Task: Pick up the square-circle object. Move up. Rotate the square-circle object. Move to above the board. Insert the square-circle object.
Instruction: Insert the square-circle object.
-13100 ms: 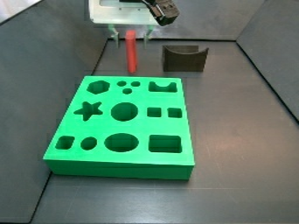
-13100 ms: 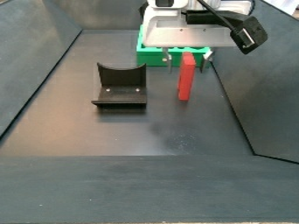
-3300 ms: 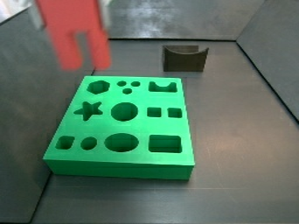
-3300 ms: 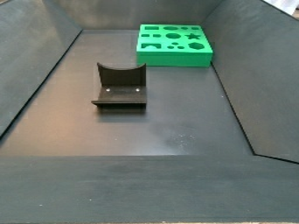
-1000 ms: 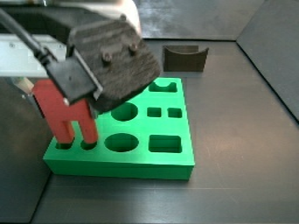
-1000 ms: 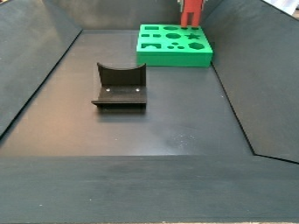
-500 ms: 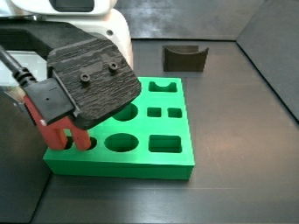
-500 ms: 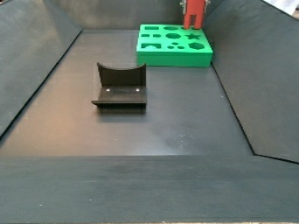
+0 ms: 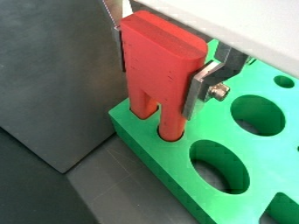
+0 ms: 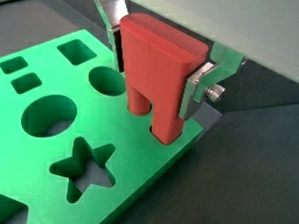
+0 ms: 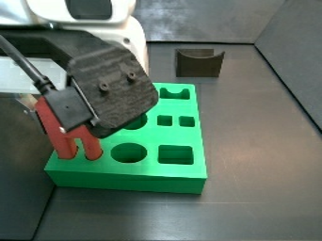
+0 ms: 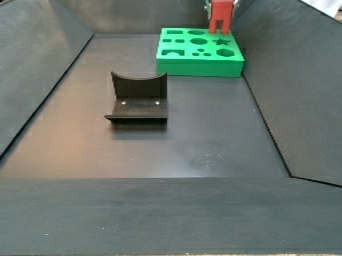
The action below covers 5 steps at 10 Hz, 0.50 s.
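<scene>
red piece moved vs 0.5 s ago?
Yes. In a side view the square-circle object, held by the gripper, sits lower against the board, its legs reaching the corner holes.

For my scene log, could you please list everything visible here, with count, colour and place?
board: one, bright green, on the dark floor at the far end in a side view.
square-circle object: one, red, upright between the gripper's fingers, its two legs at holes near a board corner.
fixture: one, dark, on the floor apart from the board.
gripper: one, silver fingers, over the board's corner, shut on the red piece.
</scene>
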Available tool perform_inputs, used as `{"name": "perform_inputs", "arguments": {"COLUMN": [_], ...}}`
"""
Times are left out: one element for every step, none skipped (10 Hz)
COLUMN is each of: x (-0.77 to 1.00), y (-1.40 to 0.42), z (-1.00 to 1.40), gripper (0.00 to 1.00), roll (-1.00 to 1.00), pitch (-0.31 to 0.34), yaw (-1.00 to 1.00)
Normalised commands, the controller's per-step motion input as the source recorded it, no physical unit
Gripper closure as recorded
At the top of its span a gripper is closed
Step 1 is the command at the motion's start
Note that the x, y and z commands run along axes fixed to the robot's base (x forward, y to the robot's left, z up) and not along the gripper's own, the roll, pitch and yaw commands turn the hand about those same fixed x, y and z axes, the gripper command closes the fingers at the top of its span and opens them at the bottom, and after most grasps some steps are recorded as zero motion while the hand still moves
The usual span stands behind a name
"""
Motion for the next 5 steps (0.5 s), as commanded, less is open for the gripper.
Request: {"name": "perform_inputs", "arguments": {"x": [0.0, -0.02, -0.05, -0.04, -0.05], "y": [0.02, 0.0, 0.0, -0.01, -0.01], "z": [-0.75, -0.94, -0.98, -0.97, -0.99], "gripper": [1.0, 1.0, 1.0, 1.0, 1.0], "roll": [0.0, 0.0, 0.0, 0.0, 0.0], "pitch": [-0.077, -0.146, -0.159, -0.164, -0.153], "yaw": [0.0, -0.01, 0.0, 0.0, 0.0]}}
